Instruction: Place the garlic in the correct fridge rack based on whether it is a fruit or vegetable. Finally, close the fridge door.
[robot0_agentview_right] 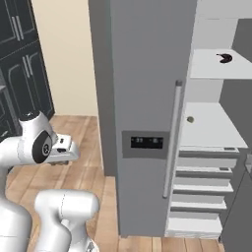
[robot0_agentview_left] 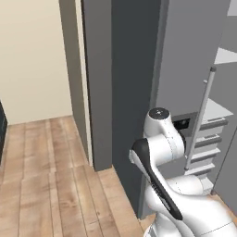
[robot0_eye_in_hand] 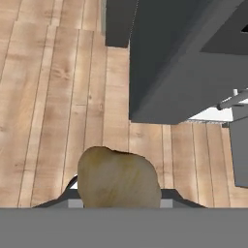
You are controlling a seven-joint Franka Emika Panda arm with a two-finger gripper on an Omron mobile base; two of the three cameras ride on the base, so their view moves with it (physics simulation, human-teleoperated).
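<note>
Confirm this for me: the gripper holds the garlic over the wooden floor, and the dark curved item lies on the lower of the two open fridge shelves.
One detail is wrong. The dark curved item lies on the upper shelf, not the lower one, as the right base view shows. The rest stands: in the hand view the gripper holds the garlic over the wooden floor.

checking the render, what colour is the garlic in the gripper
Tan-brown with paler yellowish streaks; the garlic shows best in the hand view.

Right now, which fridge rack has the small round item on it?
Right of the door with the dark display panel, inside the open fridge, it is the pale rack directly above the drawers. The rack above it carries a dark curved item.
</note>
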